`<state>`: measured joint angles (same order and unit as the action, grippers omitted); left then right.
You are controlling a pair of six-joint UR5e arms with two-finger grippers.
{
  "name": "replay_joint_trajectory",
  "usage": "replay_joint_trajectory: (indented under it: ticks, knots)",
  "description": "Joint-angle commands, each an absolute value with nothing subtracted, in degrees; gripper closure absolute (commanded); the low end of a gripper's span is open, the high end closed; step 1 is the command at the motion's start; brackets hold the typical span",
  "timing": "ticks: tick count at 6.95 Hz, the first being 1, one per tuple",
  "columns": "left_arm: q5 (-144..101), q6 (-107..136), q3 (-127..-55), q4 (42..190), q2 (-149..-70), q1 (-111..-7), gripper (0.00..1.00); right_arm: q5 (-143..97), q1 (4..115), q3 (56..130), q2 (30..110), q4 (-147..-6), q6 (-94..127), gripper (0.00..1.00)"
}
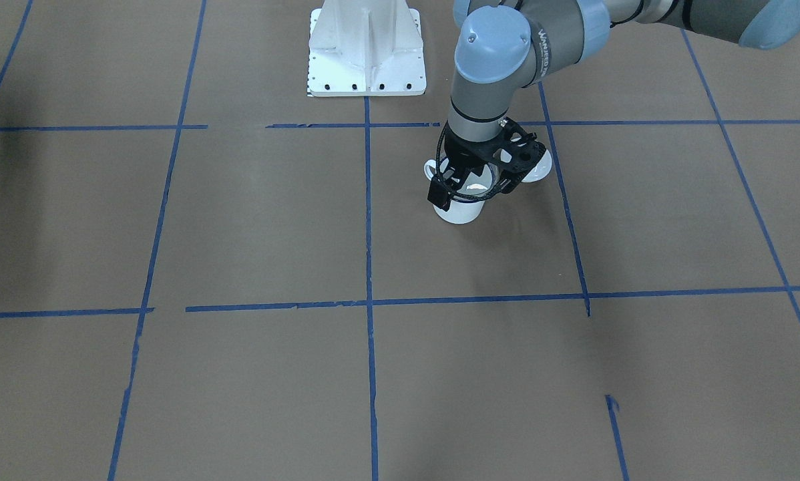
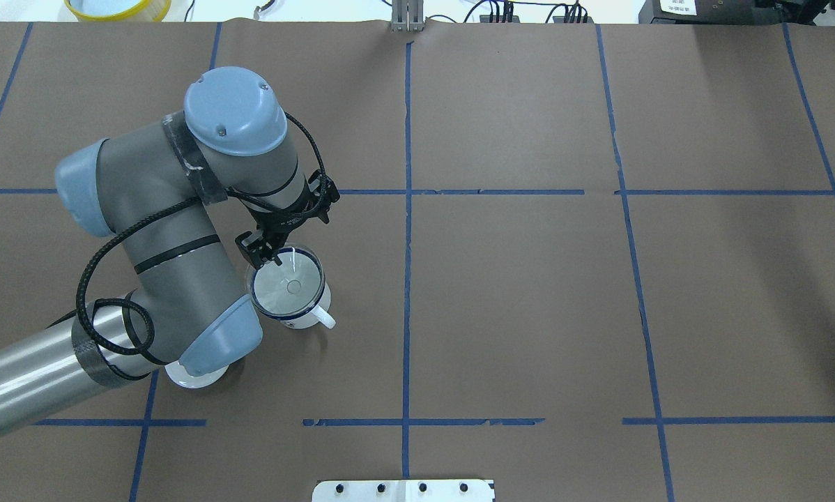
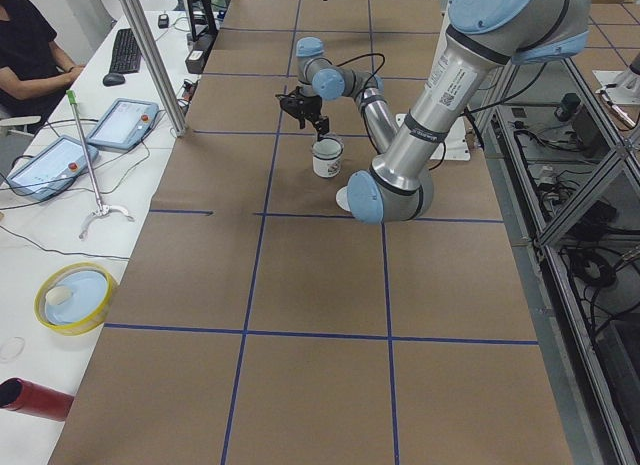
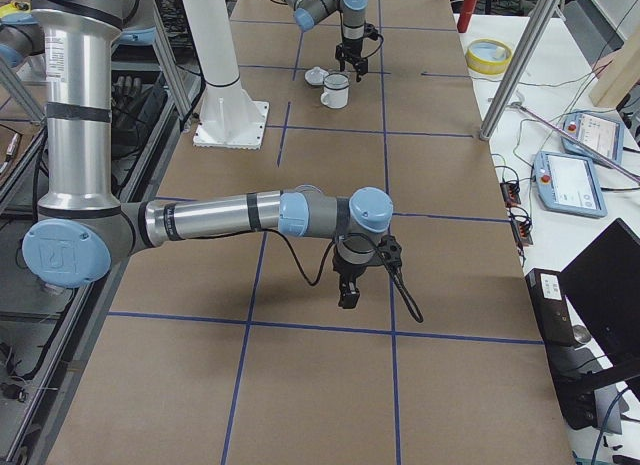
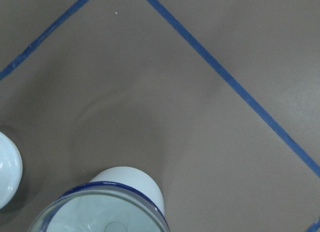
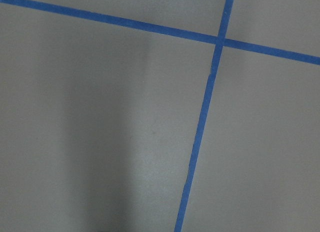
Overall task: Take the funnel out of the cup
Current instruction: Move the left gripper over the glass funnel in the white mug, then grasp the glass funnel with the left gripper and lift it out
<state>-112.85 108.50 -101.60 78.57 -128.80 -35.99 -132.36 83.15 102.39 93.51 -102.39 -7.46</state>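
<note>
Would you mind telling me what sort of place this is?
Most likely a robotics lab workcell: the left arm and right arm reach over a table papered brown and gridded with blue tape, teach pendants lie on a side bench, and an operator sits there.

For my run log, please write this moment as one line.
left hand: at clear funnel rim, grip unclear | funnel: seated in white enamel mug | right hand: far from mug, state unclear
</note>
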Motion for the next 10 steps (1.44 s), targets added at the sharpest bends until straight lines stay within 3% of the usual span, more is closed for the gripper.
replay_joint_trajectory:
  ticks: [1,2,3,5,6,7,10]
  knots:
    - [-112.94,108.54,-100.81,80.76,-128.59,-34.37,0.12,-132.36,83.14,102.39,93.52,-102.39,-7.38,0.00]
    - [-112.94,108.54,-100.64,80.86,-128.67,-34.28,0.23,-132.36,83.14,102.39,93.52,-102.39,-7.47,0.00]
    - [-112.94,108.54,-100.63,80.86,-128.67,-34.19,0.47,-132.36,83.14,102.39,93.52,-102.39,-7.47,0.00]
    - [-112.94,108.54,-100.81,80.86,-128.23,-34.10,0.80,-132.36,83.14,102.39,93.52,-102.39,-7.47,0.00]
    - [-113.03,108.46,-100.81,80.86,-128.32,-34.10,0.84,-132.36,83.14,102.39,93.52,-102.39,-7.47,0.00]
    - [-113.03,108.46,-100.90,80.86,-128.49,-34.10,1.00,-132.36,83.14,102.39,93.52,-102.39,-7.47,0.00]
    - [-112.15,107.59,-107.45,77.11,-128.85,-35.67,1.00,-132.36,83.14,102.39,93.52,-102.39,-7.38,0.00]
